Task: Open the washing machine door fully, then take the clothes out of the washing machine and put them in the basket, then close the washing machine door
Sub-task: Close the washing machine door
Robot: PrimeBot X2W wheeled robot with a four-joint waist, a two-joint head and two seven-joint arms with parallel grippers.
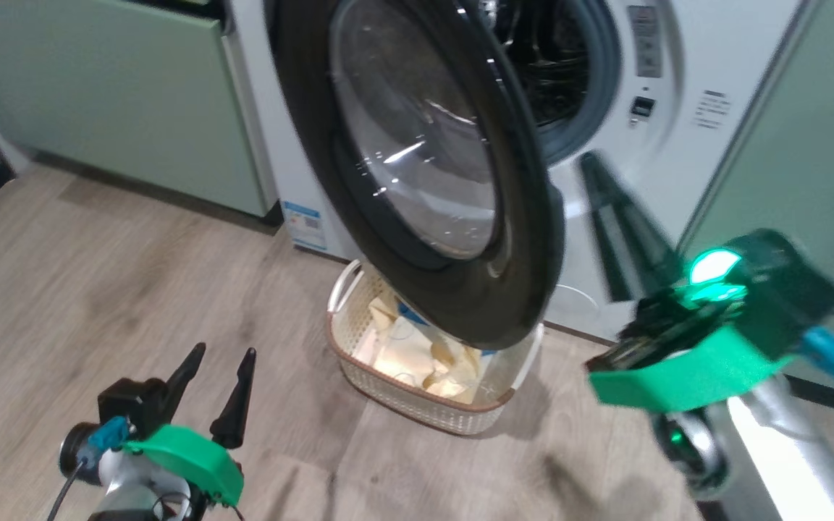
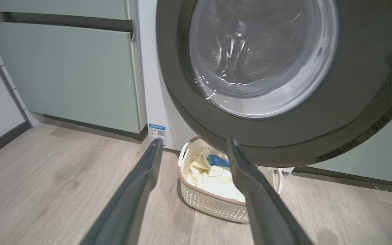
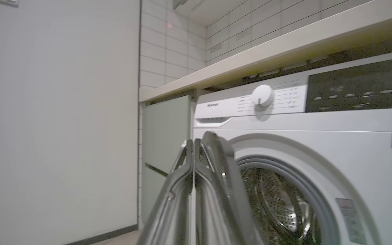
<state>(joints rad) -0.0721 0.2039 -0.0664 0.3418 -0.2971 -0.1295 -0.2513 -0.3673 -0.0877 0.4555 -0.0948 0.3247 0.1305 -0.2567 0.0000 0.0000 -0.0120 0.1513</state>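
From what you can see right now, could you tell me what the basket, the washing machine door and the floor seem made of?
The basket: likely matte cream plastic, given its moulded perforated walls. The washing machine door: glossy black ring, probably plastic, around a clear bowl, seemingly glass, with sharp glints. The floor: matte wood-grain planks, maybe laminate.

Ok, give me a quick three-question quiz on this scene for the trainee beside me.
1. True or false: the clothes lie in the basket.
2. The right gripper is: A open; B shut on a garment; C shut, holding nothing.
3. Fill in: the washing machine door stands ____.
Key: 1 true; 2 C; 3 open.
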